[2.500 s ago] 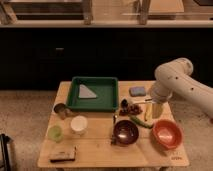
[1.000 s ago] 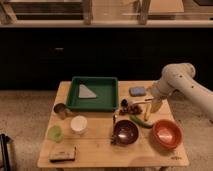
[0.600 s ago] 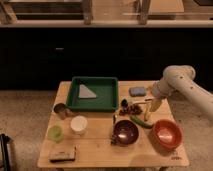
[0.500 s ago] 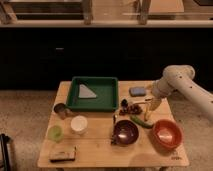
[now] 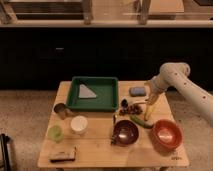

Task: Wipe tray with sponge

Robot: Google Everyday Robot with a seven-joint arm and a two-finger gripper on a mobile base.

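Note:
The dark-green tray (image 5: 95, 102) sits at the back left of the wooden table, with a flat grey triangular piece (image 5: 86, 92) inside it. The blue-grey sponge (image 5: 137, 91) lies on the table just right of the tray. My white arm reaches in from the right. My gripper (image 5: 150, 104) points down over the table, just right of and in front of the sponge and apart from it. Nothing shows in the gripper.
A dark bowl (image 5: 125, 132), a red bowl (image 5: 166, 134), a green vegetable (image 5: 140, 121) and dark small items (image 5: 131, 107) lie in front of the gripper. A metal cup (image 5: 60, 110), white cup (image 5: 78, 123), green cup (image 5: 55, 132) and tan block (image 5: 62, 155) stand at front left.
The arm has shifted slightly toward the back left and its wrist has settled lower beside the sponge. The sponge, the tray and the other things have not moved.

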